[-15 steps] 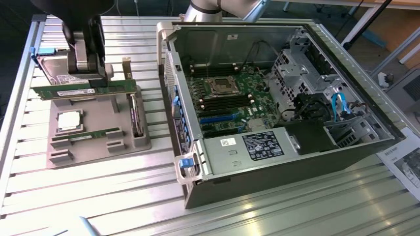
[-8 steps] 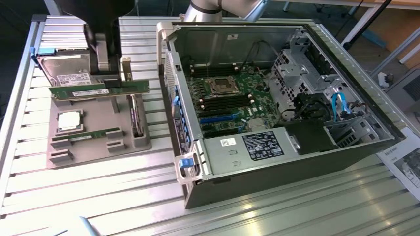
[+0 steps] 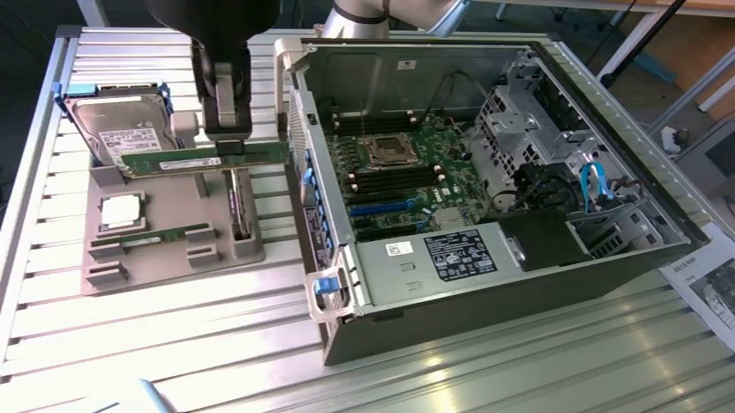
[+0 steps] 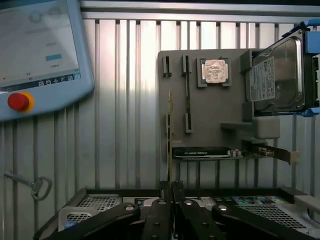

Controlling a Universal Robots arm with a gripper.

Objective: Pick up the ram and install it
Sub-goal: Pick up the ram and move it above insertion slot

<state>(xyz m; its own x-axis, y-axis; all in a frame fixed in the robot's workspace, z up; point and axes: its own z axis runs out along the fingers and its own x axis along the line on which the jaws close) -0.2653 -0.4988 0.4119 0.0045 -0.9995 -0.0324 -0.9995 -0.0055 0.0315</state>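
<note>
A long green ram [image 3: 206,158] hangs level above the grey tray [image 3: 172,258], and my gripper [image 3: 230,144] is shut on its middle from above. In the wrist view this ram [image 4: 169,135] shows edge-on as a thin line running out from between the black fingers [image 4: 159,215]. A second ram [image 3: 163,236] lies in a slot at the tray's front. The held stick is at the exterior view's left of the open computer case [image 3: 344,292], apart from it. The motherboard's black memory slots [image 3: 397,181] lie inside the case.
The tray also holds a hard drive [image 3: 120,129], a square silver processor [image 3: 124,211] and an upright expansion card [image 3: 237,206]. Everything rests on a slatted metal table [image 3: 172,344]. A teach pendant [image 4: 40,55] and a key [image 4: 35,185] lie on the slats.
</note>
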